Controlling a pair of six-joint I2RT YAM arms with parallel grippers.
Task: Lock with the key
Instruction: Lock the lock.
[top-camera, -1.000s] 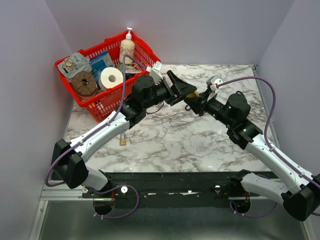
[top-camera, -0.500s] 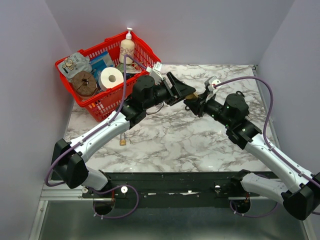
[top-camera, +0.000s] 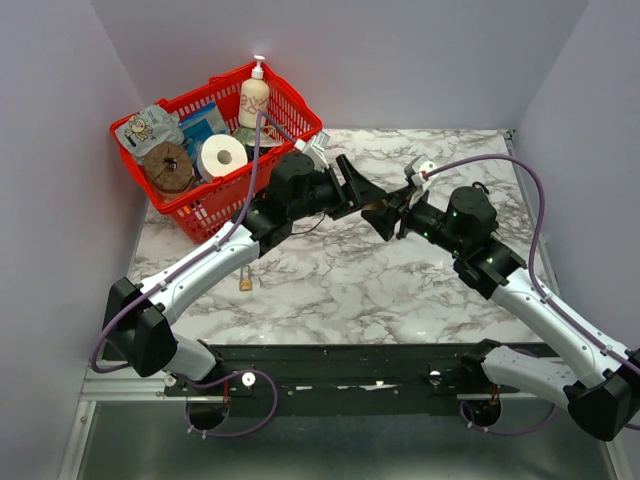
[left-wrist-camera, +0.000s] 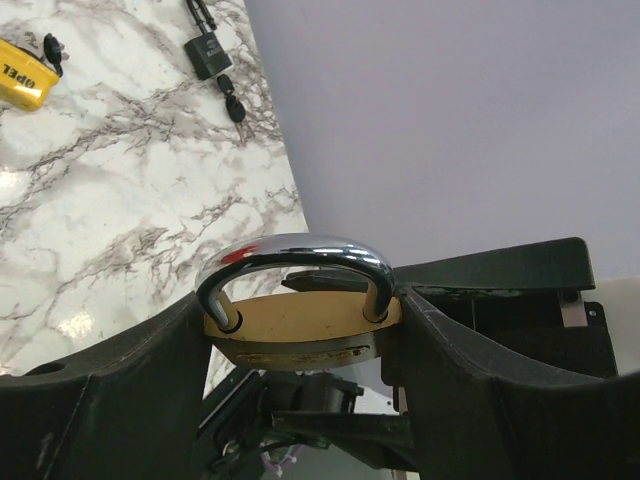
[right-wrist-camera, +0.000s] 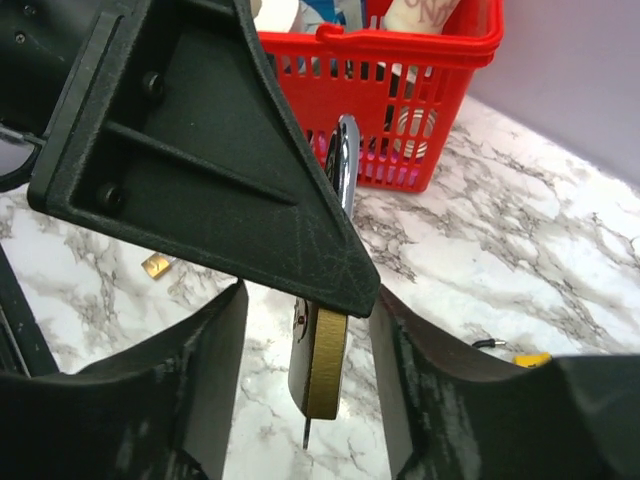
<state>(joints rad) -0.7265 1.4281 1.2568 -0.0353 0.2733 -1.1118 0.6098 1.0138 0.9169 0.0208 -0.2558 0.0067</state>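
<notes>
A brass padlock (left-wrist-camera: 295, 325) with a chrome shackle sits crosswise between the fingers of my left gripper (left-wrist-camera: 300, 335), which is shut on its two ends. In the top view this grip (top-camera: 372, 205) hangs above the middle of the marble table. My right gripper (right-wrist-camera: 308, 310) faces it from the right, and its jaws stand open on either side of the padlock's body (right-wrist-camera: 325, 370), with a gap on each side. A thin dark key blade (right-wrist-camera: 305, 435) sticks out under the padlock. In the top view the right gripper (top-camera: 392, 218) meets the left one.
A red basket (top-camera: 290, 105) with a soap bottle (top-camera: 254, 97) and a paper roll (top-camera: 222, 155) stands at the back left. A small brass padlock (top-camera: 245, 283) lies on the table by the left arm. A small black padlock (left-wrist-camera: 207, 50) and a yellow object (left-wrist-camera: 20, 75) lie at the far right.
My right gripper's jaws have opened off the padlock. My left gripper has moved slightly down, with the padlock staying in the left gripper.
</notes>
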